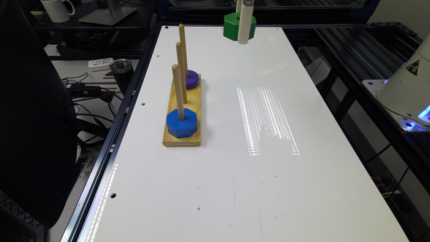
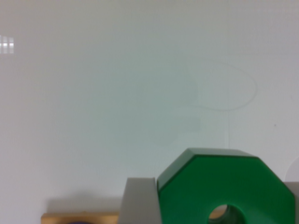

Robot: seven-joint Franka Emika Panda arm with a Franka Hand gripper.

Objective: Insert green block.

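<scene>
The claw (image 1: 245, 32) pinches the green block (image 1: 232, 27), a finger (image 2: 139, 201) pressed flat against one side of it, and holds it in the air above the far end of the white desk (image 1: 235, 168). Well apart from the block, toward the exterior view's left, lies the wooden base (image 1: 193, 111) with three upright pegs. The blue block (image 1: 181, 123) sits on its nearest peg, the purple disc (image 1: 192, 79) on its farthest
</scene>
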